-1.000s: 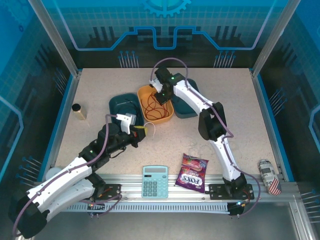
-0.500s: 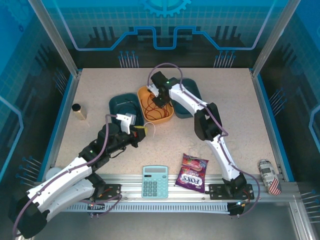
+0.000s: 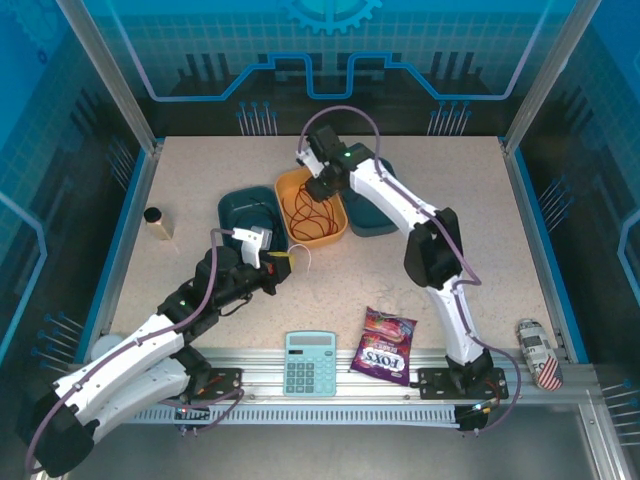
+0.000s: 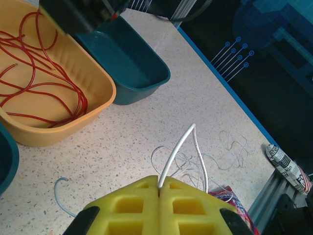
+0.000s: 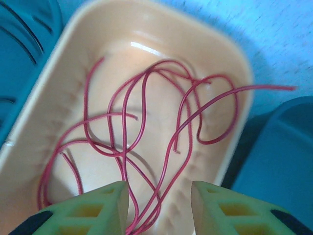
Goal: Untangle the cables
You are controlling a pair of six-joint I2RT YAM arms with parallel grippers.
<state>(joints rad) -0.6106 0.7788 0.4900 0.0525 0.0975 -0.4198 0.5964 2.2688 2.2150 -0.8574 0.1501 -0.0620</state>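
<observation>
Seen from above, the right gripper has drawn back over the oval orange plastic tub, jaws now parted, leaving the thin red wire coiled inside. At the left wrist, the left gripper is pinched shut on the thin white wire, whose loose loops on the speckled table could knot under a hard pull. At the right wrist, one red end overhangs the tub rim and might snag.
</observation>
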